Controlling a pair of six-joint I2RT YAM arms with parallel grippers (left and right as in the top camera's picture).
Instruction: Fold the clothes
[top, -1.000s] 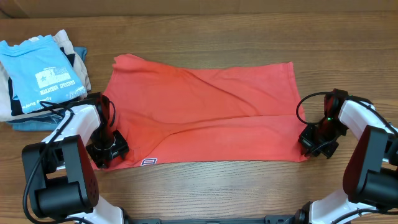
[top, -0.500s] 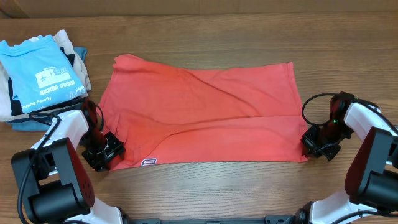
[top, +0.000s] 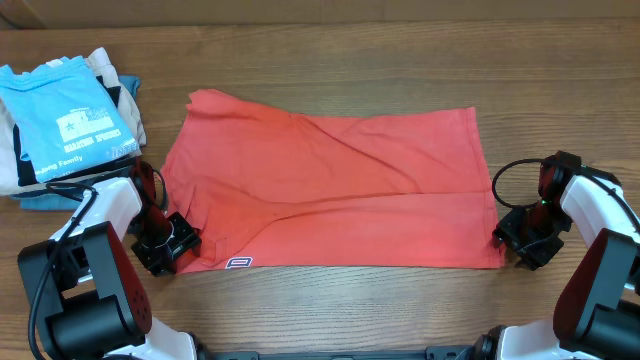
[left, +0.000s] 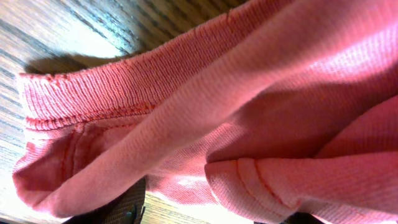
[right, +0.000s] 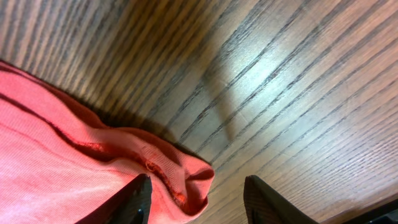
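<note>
- My left pincer (top: 165, 243) rests part open at a bunched corner of the coral T-shirt (top: 330, 190), probably to stretch it flat.
- My right pincer (top: 525, 238) stands wide; the opposite corner lies loose on the surface (top: 350, 60).

A brown wooden table with dark, pronounced grain (top: 330, 310) is spread across the whole overhead view. A pile of folded garments (top: 30, 185) is set at its far left. The pile is topped by a light blue T-shirt with white print (top: 62, 110), laid slightly askew. A beige layer (top: 100, 60) is exposed along the far edge, a black layer (top: 117, 96) at the right side, and denim-blue cloth (top: 50, 200) at the bottom. A lighter tan band (top: 300, 10) is seen along the table's far edge; what it is cannot be told.
</note>
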